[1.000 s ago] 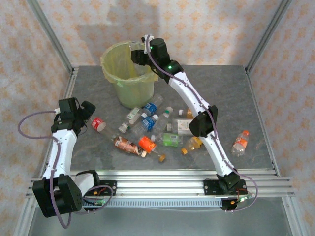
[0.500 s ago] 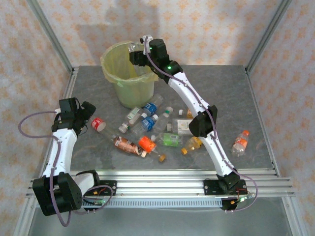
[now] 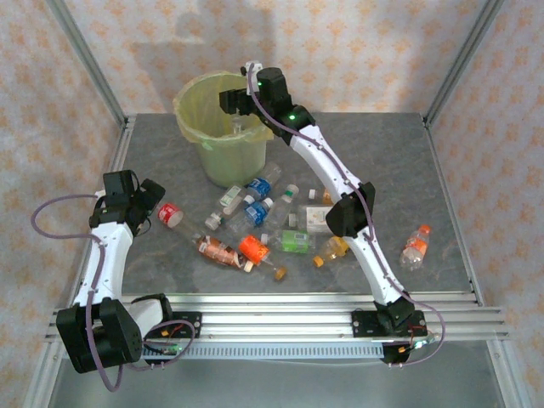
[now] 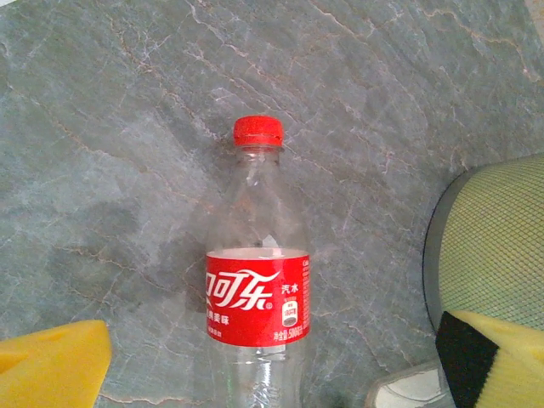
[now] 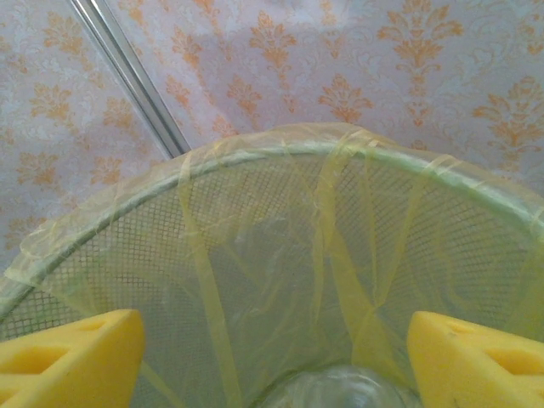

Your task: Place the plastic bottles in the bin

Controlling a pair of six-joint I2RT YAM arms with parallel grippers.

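Right gripper hangs over the bin, at the right side of its mouth. Fingers wide: the yellow pads sit in the two lower corners of the wrist view with nothing clamped between them. A clear rounded bottle shows low between the pads, touching neither, inside the bag-lined mesh wall. In the top view a clear bottle is down in the bin right under the fingers. The bin stands far, left of centre on the worktop, with its yellow-green liner folded over the rim. Left gripper is low near the left edge of the worktop, fingers wide too, pointed at a red-label cola bottle. In the left wrist view that bottle lies flat on the grey stone surface, red cap away from the camera, its body running down between the two pads with a gap on both sides, no contact. The other plastic bottles lie loose mid-worktop, on the near side of the bin: a blue-label bottle closest to the bin, an orange-label bottle, a green-label bottle, a yellowish bottle, and several clear ones mixed among them. A lone orange bottle lies well apart, toward the right edge.
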